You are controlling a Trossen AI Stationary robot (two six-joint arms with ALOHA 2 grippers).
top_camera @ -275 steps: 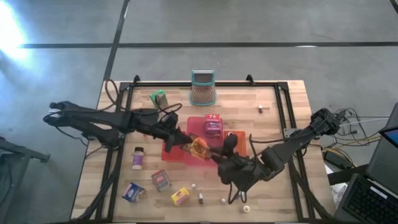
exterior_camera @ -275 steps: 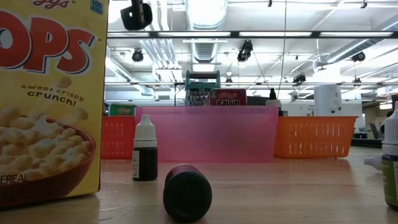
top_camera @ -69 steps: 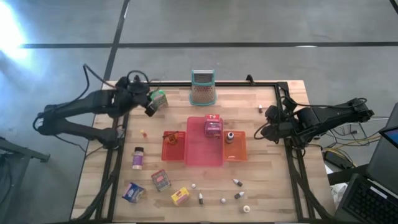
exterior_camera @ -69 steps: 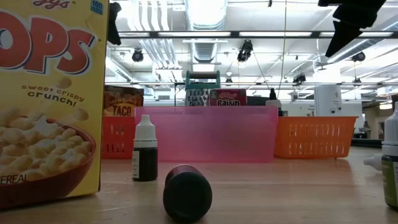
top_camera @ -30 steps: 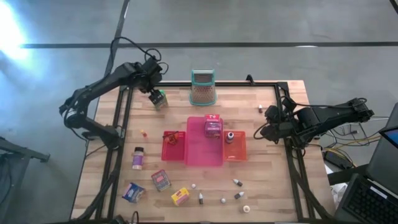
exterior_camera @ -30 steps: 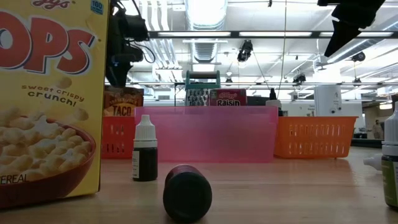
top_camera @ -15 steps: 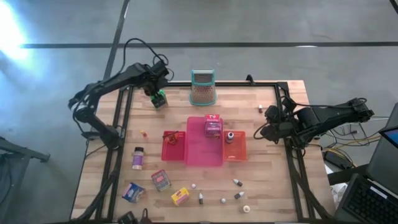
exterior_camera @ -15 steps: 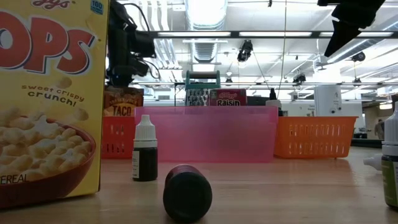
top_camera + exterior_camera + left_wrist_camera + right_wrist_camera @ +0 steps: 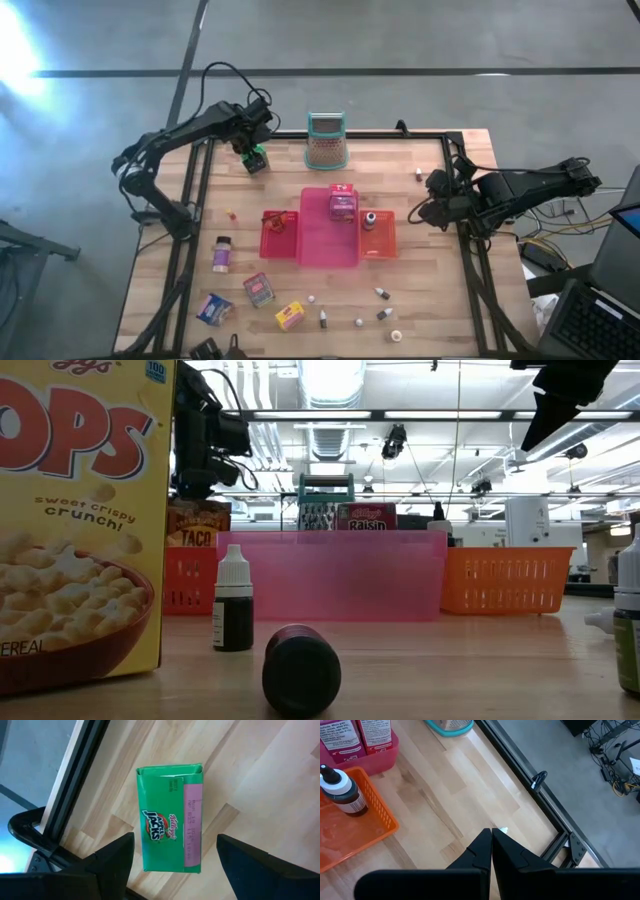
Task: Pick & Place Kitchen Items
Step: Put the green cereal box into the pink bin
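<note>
Left gripper (image 9: pixel 175 851) hangs wide open over the green box (image 9: pixel 170 817), far-left of the pink tray (image 9: pixel 329 243), holding nothing. The tray holds few items; most lie outside. Right gripper (image 9: pixel 491 836) waits closed.

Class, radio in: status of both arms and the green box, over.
Left gripper jaws open, poised over green box lying on table. Right gripper shut, waiting at table's right edge. Nothing blocking the box.

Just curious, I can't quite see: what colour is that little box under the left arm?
The box is green with a pink side strip, clearest in the left wrist view.
</note>
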